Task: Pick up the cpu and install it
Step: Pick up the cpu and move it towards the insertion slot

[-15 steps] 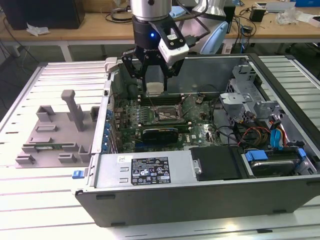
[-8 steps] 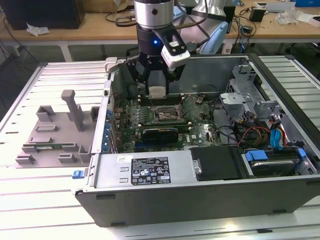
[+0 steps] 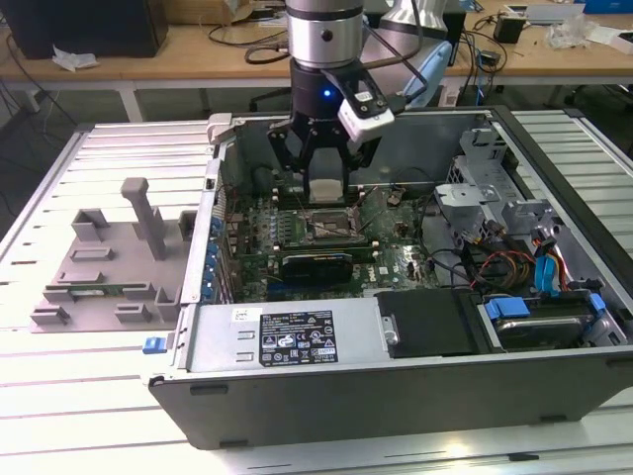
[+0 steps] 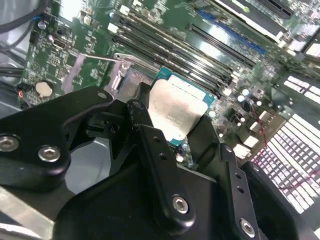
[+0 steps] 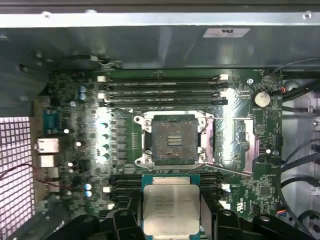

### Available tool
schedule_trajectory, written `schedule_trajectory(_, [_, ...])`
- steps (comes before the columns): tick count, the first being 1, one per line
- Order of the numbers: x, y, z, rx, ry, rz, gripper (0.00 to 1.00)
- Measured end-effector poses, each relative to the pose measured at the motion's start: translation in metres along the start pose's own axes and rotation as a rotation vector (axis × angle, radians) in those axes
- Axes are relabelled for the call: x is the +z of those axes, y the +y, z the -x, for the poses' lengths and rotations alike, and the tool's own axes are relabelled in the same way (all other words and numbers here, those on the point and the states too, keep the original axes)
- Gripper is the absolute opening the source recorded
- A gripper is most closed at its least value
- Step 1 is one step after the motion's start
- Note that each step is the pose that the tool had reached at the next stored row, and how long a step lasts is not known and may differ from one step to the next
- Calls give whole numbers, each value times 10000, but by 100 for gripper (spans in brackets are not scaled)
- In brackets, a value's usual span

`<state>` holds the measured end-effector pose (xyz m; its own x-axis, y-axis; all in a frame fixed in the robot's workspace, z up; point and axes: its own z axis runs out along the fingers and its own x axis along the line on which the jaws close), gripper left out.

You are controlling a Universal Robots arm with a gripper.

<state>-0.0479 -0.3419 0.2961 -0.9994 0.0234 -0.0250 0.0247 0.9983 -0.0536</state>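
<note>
**CPU in the grip, near the socket**

Your gripper (image 3: 326, 181) is clamped on the cpu (image 5: 171, 209) by its edges. You see its flat, square, shiny silver top with a thin teal rim, lifted clear of the dark, metal-framed socket (image 5: 173, 140).

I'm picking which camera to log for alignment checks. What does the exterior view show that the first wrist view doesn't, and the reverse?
Exterior view's extras: the grey plastic fixture with an upright post, on the slatted metal table, and the arm's silver wrist. First wrist view's extras: the round silver coin cell and a white label on the grey case wall. Shared: the black gripper clamping the silver-topped square cpu, close to the empty dark metal-framed socket on the green motherboard.
</note>
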Motion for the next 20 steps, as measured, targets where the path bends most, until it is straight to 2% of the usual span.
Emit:
schedule_trajectory(4, [91, 82, 25, -1, -1, -98, 55])
schedule_trajectory(6, [140, 145, 23, -2, -2, -97, 55])
schedule_trajectory(11, [200, 244, 19, -3, -2, -97, 55])
schedule_trajectory(16, [274, 265, 20, -22, -3, -97, 55])
schedule_trajectory(20, [276, 265, 21, -24, -3, -98, 55])
